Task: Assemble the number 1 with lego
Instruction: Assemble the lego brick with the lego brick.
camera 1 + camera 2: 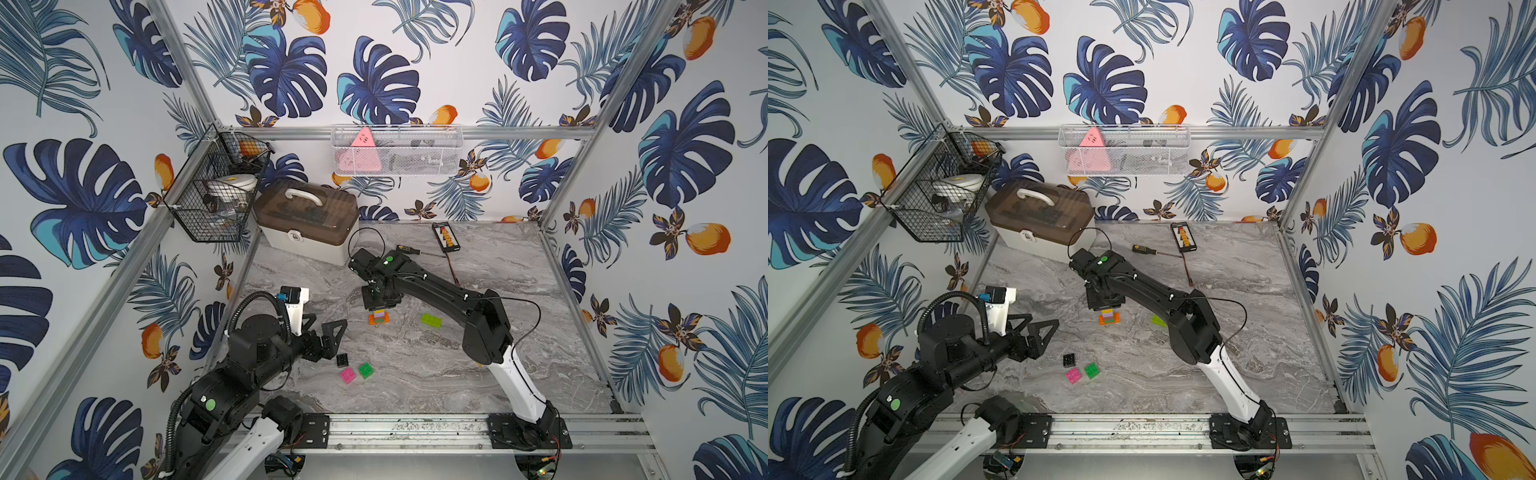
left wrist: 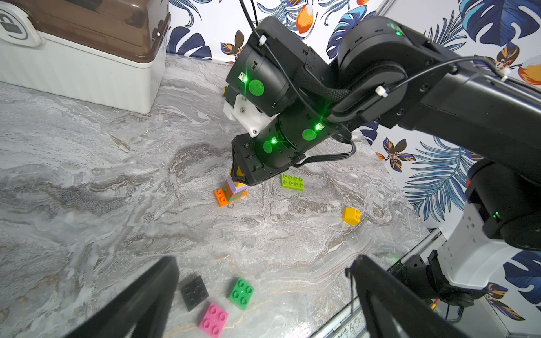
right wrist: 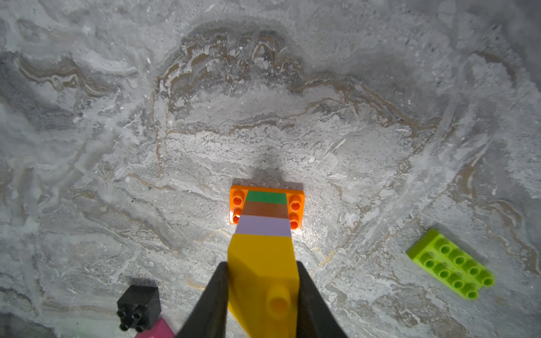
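The right gripper (image 3: 261,281) is pinched onto a yellow brick (image 3: 260,251) at the top of the tower (image 2: 232,190). The tower is an orange base brick (image 3: 237,200) flat on the marble table (image 3: 117,117), then a green square (image 3: 266,196), a brown square (image 3: 265,210) and a lilac square (image 3: 263,225). The jaws clamp two opposite side walls of the yellow brick; whether it is fully seated cannot be told.

The left gripper (image 2: 260,272) stands spread wide and empty, well apart from the tower, above a black brick (image 2: 194,292), a pink brick (image 2: 213,319) and a loose green brick (image 2: 241,292) lying close together. A lime brick (image 3: 450,263) lies flat near the tower on the side away from the left gripper, with a spare yellow brick (image 2: 351,216) farther out that way.

These bricks look light, rigid and glossy, so a pinch on a corner would likely slip. The flat side walls are the place to hold, leaving the studs free. The tower is tall and narrow, so a sideways tug could tip it or pop a joint, and pressing straight down seems safest
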{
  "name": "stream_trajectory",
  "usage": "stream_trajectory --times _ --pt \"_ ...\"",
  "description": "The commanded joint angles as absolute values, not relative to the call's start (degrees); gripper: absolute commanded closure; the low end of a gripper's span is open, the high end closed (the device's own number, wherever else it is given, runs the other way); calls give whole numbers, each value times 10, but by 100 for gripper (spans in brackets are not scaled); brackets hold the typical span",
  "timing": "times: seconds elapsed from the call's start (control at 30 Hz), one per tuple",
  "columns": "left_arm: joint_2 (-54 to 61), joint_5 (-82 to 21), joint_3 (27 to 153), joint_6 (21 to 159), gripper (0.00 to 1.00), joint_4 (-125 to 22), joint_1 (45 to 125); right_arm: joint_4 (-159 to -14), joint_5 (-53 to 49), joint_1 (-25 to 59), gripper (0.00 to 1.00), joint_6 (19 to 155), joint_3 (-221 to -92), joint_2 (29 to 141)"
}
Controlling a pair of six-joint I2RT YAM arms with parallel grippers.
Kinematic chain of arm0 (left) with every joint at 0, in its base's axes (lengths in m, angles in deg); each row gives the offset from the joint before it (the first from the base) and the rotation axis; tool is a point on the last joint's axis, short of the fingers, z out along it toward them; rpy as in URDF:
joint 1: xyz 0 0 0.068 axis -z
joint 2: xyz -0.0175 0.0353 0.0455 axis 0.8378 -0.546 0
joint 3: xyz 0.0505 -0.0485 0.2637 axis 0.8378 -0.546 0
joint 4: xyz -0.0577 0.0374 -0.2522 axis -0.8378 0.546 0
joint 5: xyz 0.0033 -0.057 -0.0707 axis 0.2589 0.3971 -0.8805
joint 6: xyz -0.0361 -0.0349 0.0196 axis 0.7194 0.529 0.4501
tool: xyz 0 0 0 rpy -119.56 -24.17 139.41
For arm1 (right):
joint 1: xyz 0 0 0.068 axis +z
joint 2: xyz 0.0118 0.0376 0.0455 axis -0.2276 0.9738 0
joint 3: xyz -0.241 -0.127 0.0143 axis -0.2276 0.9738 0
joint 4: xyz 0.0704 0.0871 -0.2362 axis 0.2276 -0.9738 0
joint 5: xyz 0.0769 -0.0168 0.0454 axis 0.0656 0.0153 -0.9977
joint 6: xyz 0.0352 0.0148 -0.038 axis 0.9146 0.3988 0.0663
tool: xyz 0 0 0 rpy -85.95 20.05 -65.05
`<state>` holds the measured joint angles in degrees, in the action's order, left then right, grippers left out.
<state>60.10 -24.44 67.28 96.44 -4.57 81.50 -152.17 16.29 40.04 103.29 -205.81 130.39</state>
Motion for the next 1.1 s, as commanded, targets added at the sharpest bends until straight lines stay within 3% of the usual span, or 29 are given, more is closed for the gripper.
stream_trajectory --times 0.0,1.07 --pt "602 -242 673 963 1 -53 814 -1536 164 402 80 1047 -2048 1310" --pt "598 -244 673 963 1 -54 813 -1490 188 421 87 1075 -1946 1256"
